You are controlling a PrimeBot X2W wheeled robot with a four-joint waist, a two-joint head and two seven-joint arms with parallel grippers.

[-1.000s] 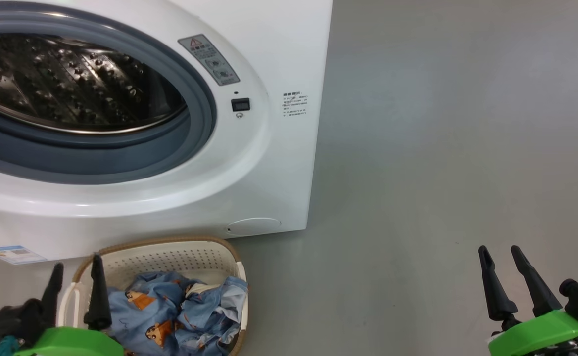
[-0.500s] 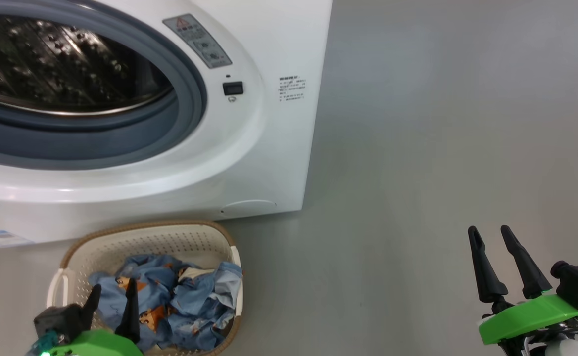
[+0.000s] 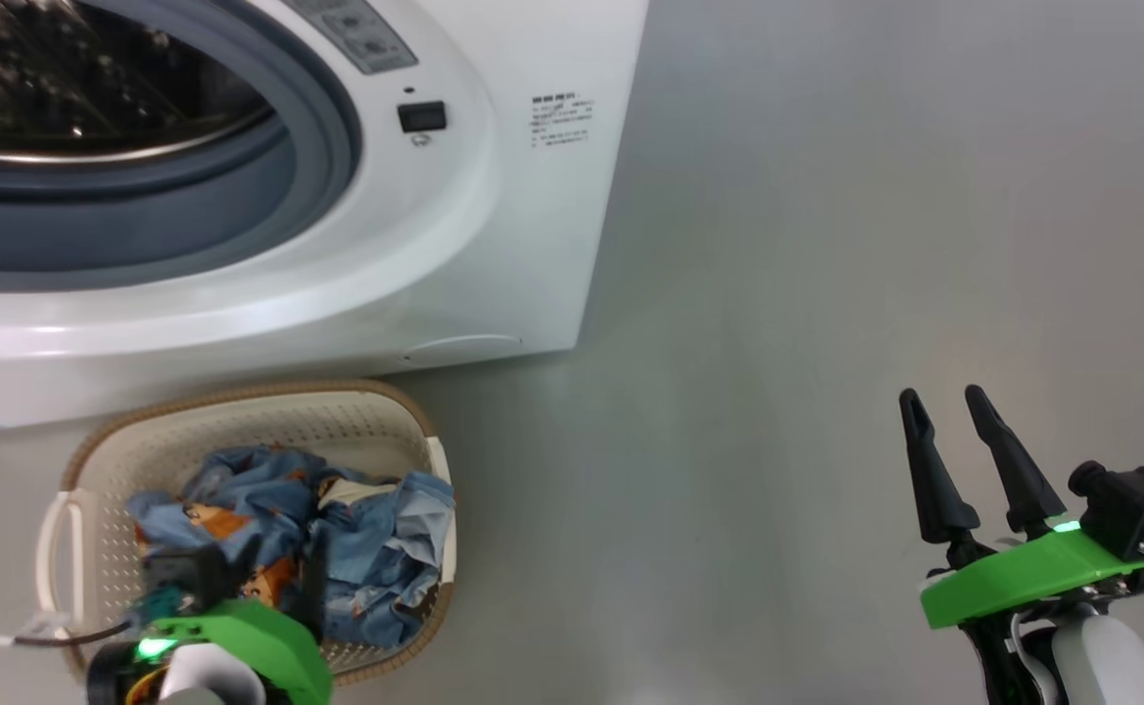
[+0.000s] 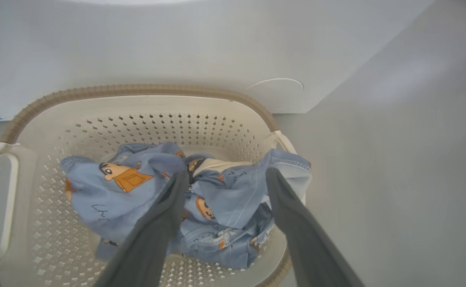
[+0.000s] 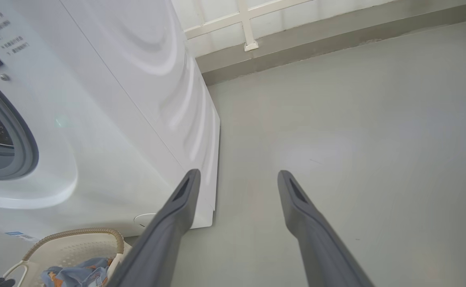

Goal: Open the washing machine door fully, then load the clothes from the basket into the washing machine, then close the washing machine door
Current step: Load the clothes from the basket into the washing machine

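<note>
Clothes (image 4: pixel 225 199) look soft and light; pinch a raised fold. Left claw (image 4: pixel 227 174), over them, and right claw (image 3: pixel 942 397) are both spread.

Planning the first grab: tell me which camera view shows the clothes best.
The left wrist view: the clothes lie close up in the basket, between the fingers of the open left gripper. The head view shows the pile smaller, partly behind that gripper. The right wrist view catches a sliver at its lower left edge.

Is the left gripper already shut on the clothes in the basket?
No, the left gripper is open, its two fingers spread wide over the clothes lying in the basket.
</note>
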